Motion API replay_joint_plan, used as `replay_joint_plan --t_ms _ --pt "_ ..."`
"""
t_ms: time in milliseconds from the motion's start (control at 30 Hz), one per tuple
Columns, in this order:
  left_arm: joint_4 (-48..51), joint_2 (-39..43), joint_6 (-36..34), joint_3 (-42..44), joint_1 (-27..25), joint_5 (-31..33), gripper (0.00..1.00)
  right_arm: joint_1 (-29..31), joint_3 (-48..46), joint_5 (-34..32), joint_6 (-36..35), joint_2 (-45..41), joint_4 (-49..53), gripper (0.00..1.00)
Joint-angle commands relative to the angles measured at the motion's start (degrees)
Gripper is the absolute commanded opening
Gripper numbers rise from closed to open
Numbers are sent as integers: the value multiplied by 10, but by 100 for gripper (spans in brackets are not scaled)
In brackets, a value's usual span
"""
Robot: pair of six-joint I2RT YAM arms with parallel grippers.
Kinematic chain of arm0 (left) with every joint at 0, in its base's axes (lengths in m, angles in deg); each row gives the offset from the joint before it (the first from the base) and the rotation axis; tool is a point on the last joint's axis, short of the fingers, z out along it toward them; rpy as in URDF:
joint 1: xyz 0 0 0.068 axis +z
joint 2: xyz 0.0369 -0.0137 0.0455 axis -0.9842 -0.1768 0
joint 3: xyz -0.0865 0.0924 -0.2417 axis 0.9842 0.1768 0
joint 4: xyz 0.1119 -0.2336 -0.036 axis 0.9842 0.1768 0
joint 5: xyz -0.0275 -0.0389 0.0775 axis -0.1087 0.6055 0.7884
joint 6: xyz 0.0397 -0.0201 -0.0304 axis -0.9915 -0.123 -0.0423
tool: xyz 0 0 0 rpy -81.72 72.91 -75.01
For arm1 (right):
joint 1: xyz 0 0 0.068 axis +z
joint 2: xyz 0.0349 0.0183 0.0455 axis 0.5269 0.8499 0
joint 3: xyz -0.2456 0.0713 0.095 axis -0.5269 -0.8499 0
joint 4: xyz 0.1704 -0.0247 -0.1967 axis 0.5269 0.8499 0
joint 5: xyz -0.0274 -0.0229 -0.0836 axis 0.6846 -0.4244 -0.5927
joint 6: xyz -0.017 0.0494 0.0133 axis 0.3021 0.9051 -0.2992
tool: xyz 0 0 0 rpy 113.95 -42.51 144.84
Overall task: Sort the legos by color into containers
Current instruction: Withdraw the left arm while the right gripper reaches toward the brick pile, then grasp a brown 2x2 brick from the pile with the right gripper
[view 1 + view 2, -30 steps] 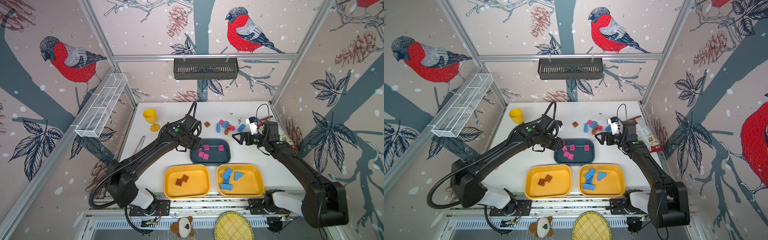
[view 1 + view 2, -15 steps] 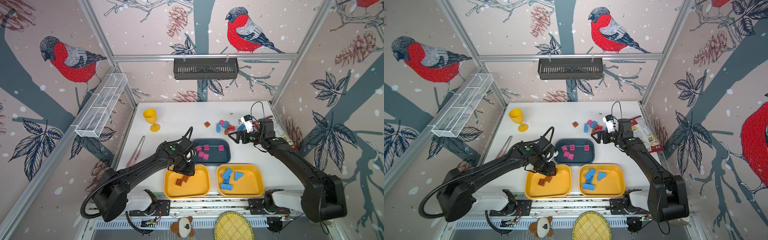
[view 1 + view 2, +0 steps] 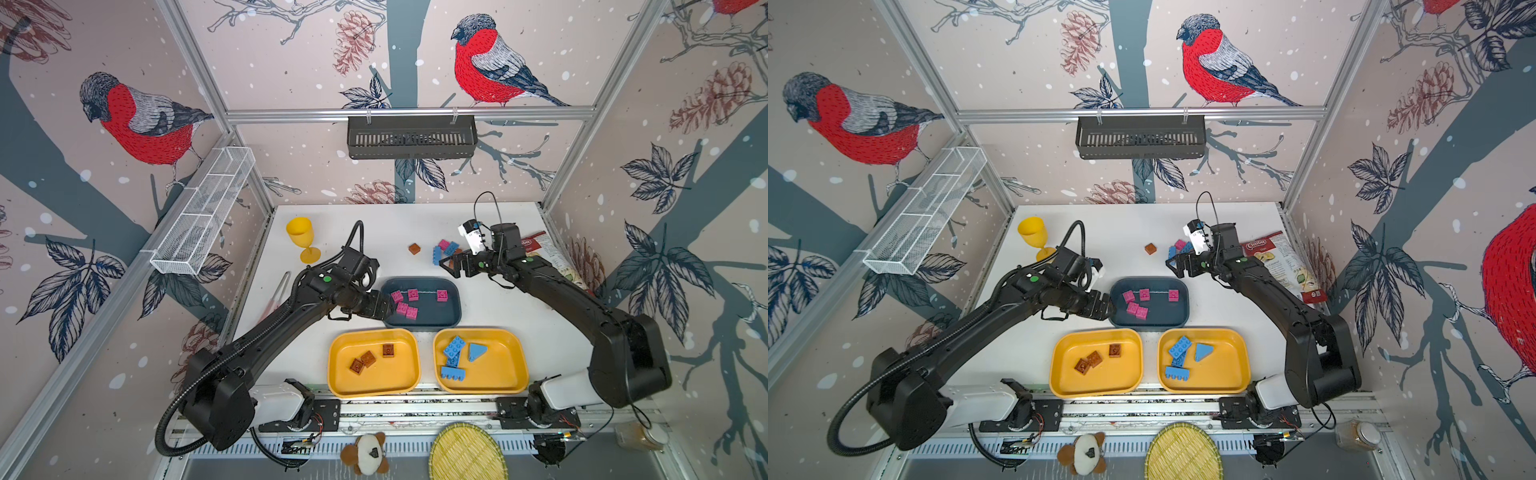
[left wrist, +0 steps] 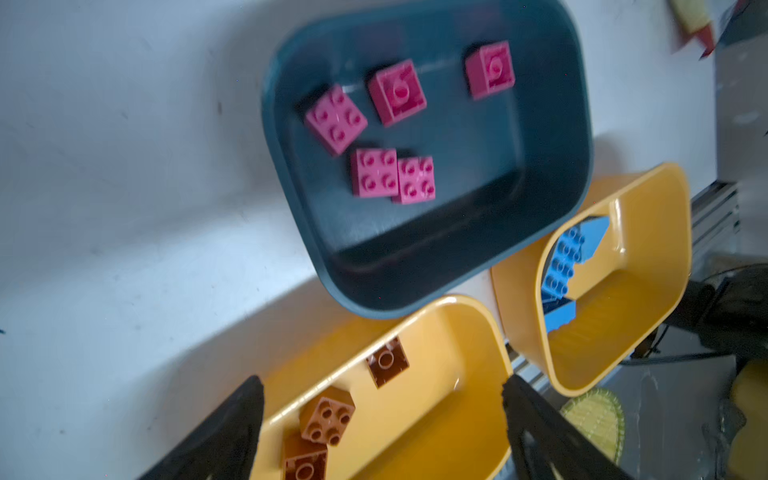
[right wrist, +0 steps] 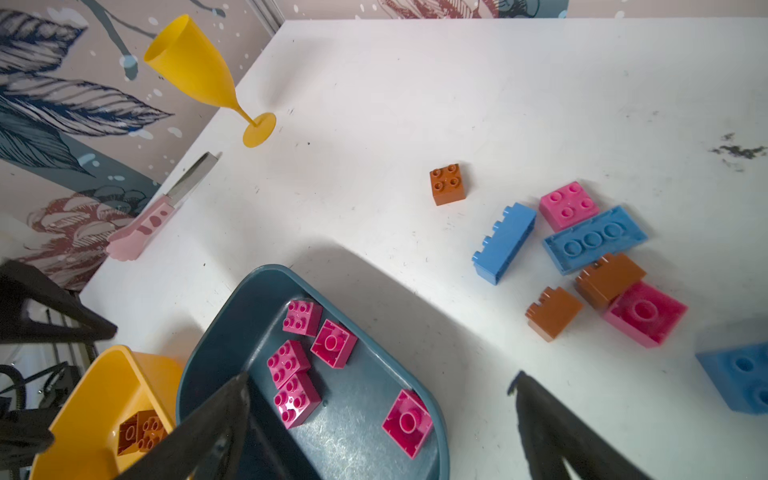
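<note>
Several pink legos (image 3: 406, 302) lie in the dark teal container (image 3: 451, 309). Three brown legos (image 3: 370, 356) sit in the left yellow container (image 3: 399, 376), and blue legos (image 3: 455, 357), one of them wedge-shaped, in the right yellow container (image 3: 498, 372). Loose legos in pink, blue and brown (image 5: 582, 249) lie at the back of the table, with a single brown one (image 3: 414, 248) apart from them. My left gripper (image 3: 387, 308) hovers open and empty at the teal container's left edge. My right gripper (image 3: 451, 266) is open and empty beside the loose pile.
A yellow goblet (image 3: 301, 237) and a pink-handled knife (image 3: 276, 297) stand at the table's left side. A snack bag (image 3: 1279, 262) lies at the right wall. A black basket (image 3: 411, 137) and a white mesh basket (image 3: 203, 216) hang on the walls.
My left gripper went down to the left yellow container, opened and left a third brown lego there, then rose back to the teal container's left edge. My right gripper shifted slightly left.
</note>
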Motion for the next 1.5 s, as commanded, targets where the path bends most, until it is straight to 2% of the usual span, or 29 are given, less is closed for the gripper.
replay_joint_plan --t_ms 0,167,300,500,733,900,1100,1233,1467 --pt "-62 12 -14 3 39 -23 92 31 38 -55 -23 37 7 99" --pt "-146 33 16 61 138 -98 92 73 110 -125 -36 124 20 100" --pt "-235 68 60 115 186 -140 93 97 175 -184 -42 200 32 100" --pt "-327 86 102 170 211 -158 94 100 268 -233 -43 304 44 94" --pt "-349 76 110 175 223 -168 94 101 360 -262 -45 404 54 86" --pt "-341 70 103 170 227 -167 94 100 423 -274 -49 464 71 75" --pt "-345 68 104 172 232 -170 94 100 465 -280 -52 507 85 65" --pt "-346 67 102 171 233 -171 94 100 469 -280 -51 515 83 51" --pt "-346 62 99 172 237 -171 94 103 482 -261 -57 512 88 35"
